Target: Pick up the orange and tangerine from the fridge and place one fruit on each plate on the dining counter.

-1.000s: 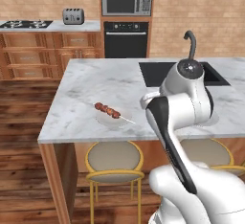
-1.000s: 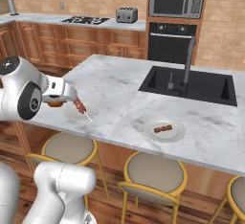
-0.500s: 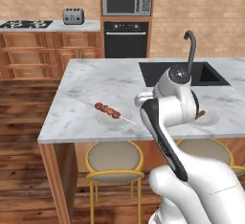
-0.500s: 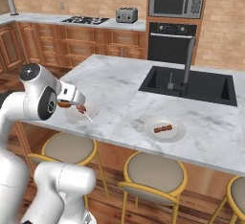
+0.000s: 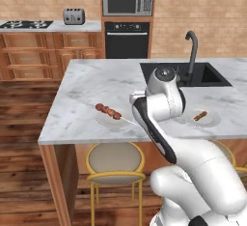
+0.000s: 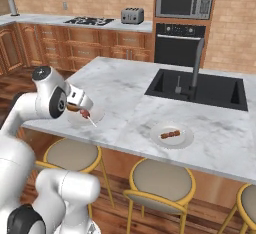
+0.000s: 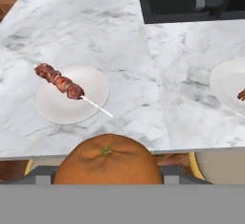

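A round orange fruit (image 7: 106, 163) sits between my fingertips, green stem dimple facing the camera; I cannot tell whether it is the orange or the tangerine. My gripper (image 7: 107, 171) is shut on it, held in front of the near edge of the dining counter (image 7: 143, 50). In the right base view the gripper (image 6: 75, 108) hovers by the left plate (image 6: 90, 120). Both plates carry a meat skewer: the left plate (image 7: 72, 101) and the right plate (image 7: 227, 86). The fridge and the other fruit are out of view.
A black sink (image 5: 185, 73) with a grey tap (image 5: 193, 51) is set in the counter's far right. Round stools (image 5: 115, 160) stand under the near edge. Beyond lie the oven (image 5: 128, 39), a toaster (image 5: 74, 16) and wood cabinets.
The arm has swung along the counter's near edge, carrying the fruit closer to the left plate with the skewer. The plates and skewers have not moved.
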{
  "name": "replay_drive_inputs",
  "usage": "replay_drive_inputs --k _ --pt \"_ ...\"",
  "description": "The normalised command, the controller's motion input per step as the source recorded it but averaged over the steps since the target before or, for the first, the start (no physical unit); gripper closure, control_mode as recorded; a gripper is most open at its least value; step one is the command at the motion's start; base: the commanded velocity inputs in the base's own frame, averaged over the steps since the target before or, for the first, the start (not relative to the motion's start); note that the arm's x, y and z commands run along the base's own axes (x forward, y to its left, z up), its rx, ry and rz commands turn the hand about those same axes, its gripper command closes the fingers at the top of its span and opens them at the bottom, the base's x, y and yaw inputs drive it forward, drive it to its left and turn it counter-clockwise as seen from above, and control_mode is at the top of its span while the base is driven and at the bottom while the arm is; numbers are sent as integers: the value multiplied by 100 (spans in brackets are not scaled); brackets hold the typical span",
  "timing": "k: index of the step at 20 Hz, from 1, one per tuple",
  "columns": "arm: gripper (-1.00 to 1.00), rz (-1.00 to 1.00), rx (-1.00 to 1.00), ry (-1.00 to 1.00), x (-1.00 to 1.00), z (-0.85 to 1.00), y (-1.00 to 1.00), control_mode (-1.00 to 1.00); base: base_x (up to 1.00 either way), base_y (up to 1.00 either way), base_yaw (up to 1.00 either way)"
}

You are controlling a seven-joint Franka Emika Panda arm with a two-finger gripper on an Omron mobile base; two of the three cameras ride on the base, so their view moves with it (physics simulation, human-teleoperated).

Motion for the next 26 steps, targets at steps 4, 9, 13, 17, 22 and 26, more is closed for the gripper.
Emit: replay_drive_inputs --k 4,9,13,17,22,26 --pt "100 0 13 8 49 -18 0 -100 0 0 0" --pt "100 0 13 11 44 -30 0 -100 0 0 0" --pt "100 0 5 14 53 -30 11 -100 0 0 0" --pt "100 -2 3 11 46 -37 12 -100 0 0 0" --pt "100 -3 3 11 41 -37 10 -100 0 0 0" --pt "100 -1 0 6 47 -33 8 -100 0 0 0"
